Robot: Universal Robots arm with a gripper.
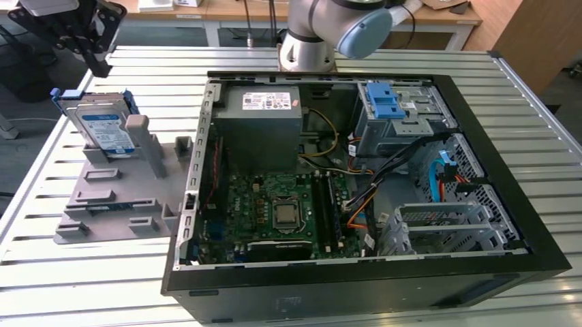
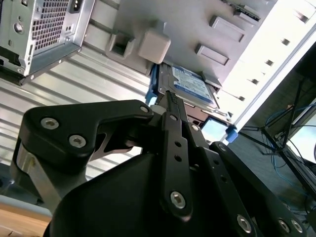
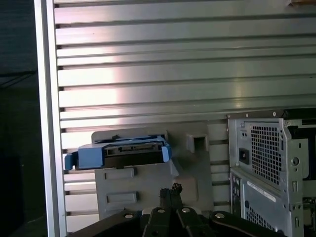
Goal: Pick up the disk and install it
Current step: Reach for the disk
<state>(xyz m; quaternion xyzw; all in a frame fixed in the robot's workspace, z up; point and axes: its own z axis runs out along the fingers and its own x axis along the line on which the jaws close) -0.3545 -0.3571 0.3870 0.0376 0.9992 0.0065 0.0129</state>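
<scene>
Gripper point(image 1: 95, 67) hangs above and behind the disk point(image 1: 102, 127), well apart from it. Fingers look pressed together in both wrist views, nothing between them. The disk stands tilted in the grey holder point(image 1: 116, 199) on the exterior view's left, label out, beside the open computer case point(image 1: 536, 262). Risks, as I judge them: going down with the fingers closed would hit the disk's top edge and tip it out of its slot. The holder's upright post point(image 1: 138, 129) sits just beside the disk, so a finger could snag there. The blue frame is smooth plastic, so an off-centre pinch may let it twist. The drive cage point(image 1: 393, 103) has loose cables point(image 1: 427, 153) close by that could catch. The slatted aluminium table point(image 1: 91, 289) is ribbed and shiny, so a dropped disk would slide. Workbenches stand behind it, with a wooden panel at the far corner.
</scene>
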